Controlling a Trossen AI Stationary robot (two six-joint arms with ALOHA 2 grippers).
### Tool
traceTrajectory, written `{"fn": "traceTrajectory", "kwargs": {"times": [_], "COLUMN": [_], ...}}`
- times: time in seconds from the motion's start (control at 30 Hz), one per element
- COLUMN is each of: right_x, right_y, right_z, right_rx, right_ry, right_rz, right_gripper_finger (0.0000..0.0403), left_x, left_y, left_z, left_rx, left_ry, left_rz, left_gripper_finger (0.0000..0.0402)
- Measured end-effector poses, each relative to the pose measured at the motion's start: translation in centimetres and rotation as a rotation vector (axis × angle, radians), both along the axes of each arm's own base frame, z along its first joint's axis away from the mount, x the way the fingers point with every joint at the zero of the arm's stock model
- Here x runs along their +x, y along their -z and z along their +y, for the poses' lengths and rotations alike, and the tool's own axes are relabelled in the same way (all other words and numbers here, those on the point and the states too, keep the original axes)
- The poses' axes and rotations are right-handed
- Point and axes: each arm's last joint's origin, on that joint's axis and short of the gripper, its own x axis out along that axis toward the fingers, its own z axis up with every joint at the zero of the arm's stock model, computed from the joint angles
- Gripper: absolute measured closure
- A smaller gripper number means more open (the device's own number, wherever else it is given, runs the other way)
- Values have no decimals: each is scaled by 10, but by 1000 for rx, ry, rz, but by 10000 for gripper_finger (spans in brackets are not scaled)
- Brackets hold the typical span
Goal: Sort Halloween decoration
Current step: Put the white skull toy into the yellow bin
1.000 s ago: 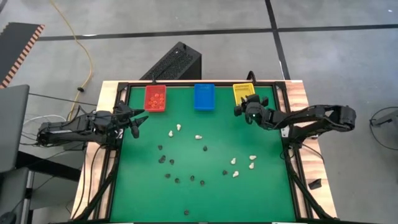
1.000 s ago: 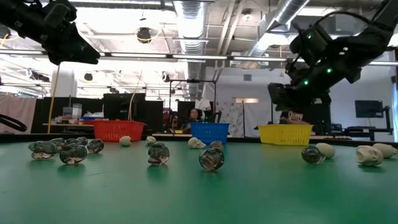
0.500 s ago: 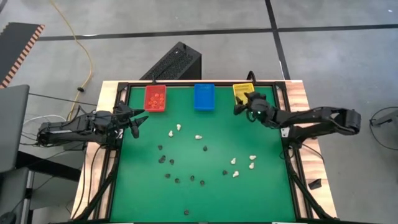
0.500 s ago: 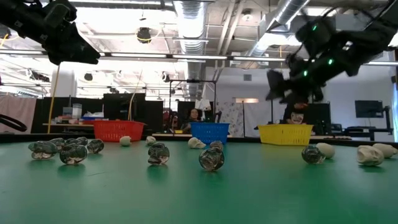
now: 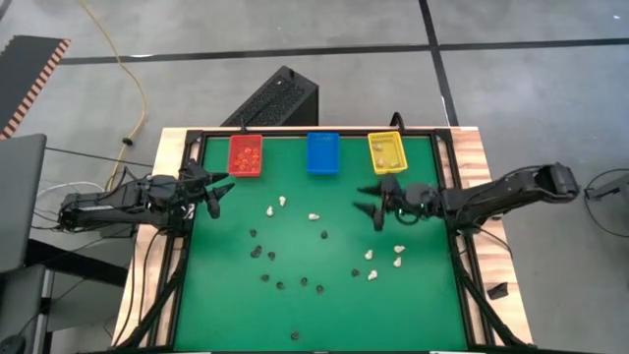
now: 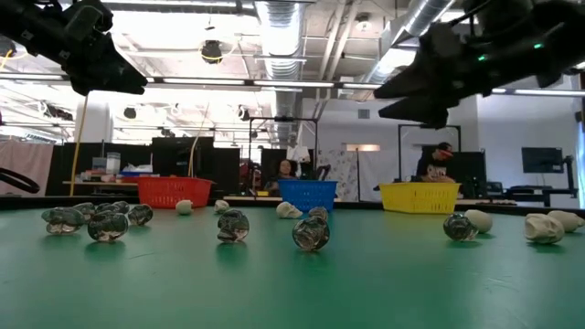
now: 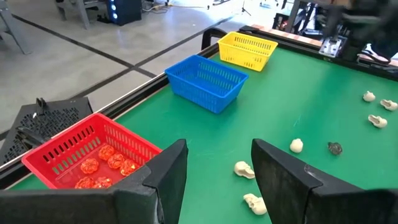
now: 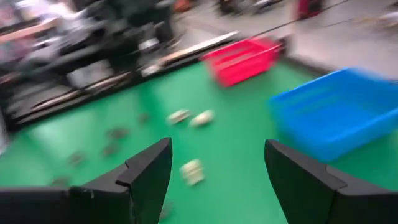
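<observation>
Cream-white trinkets [image 5: 397,250] and black trinkets [image 5: 257,252] of the Halloween decoration lie scattered on the green table [image 5: 423,305]. Orange ones sit in the red bin [image 5: 246,155], and pale ones in the yellow bin [image 5: 385,149]. My right gripper [image 5: 372,205] hangs open above the table, right of centre. It points toward the table's left, with nothing between its fingers [image 8: 146,171]. My left gripper [image 5: 218,197] waits open at the left edge, near the red bin [image 7: 87,155], also with nothing between its fingers.
The blue bin [image 5: 322,152] stands between the red and yellow bins along the far edge. Black rails frame the table. In the low view, black trinkets [image 6: 311,233] lie in the middle and cream ones [image 6: 545,228] at the right. Bare green mat lies near the front edge.
My right gripper has opened over the yellow bin. It has then drawn back toward the table's near edge and a little left, turning to point across the table, and now hangs over the mat above the cream trinkets. The left arm has kept still.
</observation>
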Motion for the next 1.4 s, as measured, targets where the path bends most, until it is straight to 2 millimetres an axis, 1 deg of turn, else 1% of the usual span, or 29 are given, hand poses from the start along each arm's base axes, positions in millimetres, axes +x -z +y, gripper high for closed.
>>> {"fn": "traceTrajectory", "kwargs": {"times": [0.1, 0.2, 0.27, 0.33, 0.4, 0.5, 0.77, 0.9, 1.03, 1.17, 1.4], "right_x": [1, -2, -6, -10, -14, -16, -17, -17, -17, -16, -16], "right_y": [4, 13, 21, 30, 41, 53, 92, 101, 109, 122, 135], "right_z": [26, 51, 65, 77, 86, 98, 118, 127, 130, 127, 127], "right_rx": [1, 5, 2, -8, -27, -40, 32, 37, 36, 54, 87], "right_ry": [-112, -159, -133, -60, 6, 50, 62, 62, 71, 110, 154], "right_rz": [22, 85, 128, 170, 204, 214, 278, 250, 247, 275, 270], "right_gripper_finger": [118, 118, 117, 117, 117, 117, 117, 117, 117, 117, 117], "left_x": [0, 0, 0, 0, 0, 0, 0, 0, 0, 0, 0], "left_y": [0, 0, 0, 0, 0, 0, 0, 0, 0, 0, 0], "left_z": [0, 0, 0, 0, 0, 0, 0, 0, 0, 0, 0], "left_rx": [0, 0, 0, 0, -1, -1, -7, -7, -8, -7, -7], "left_ry": [0, 0, 1, 0, 0, 0, -2, -2, -2, -2, -2], "left_rz": [0, 0, 0, 0, 0, 0, -4, -4, -4, -4, -4], "left_gripper_finger": [233, 233, 233, 233, 233, 233, 233, 233, 233, 233, 233]}}
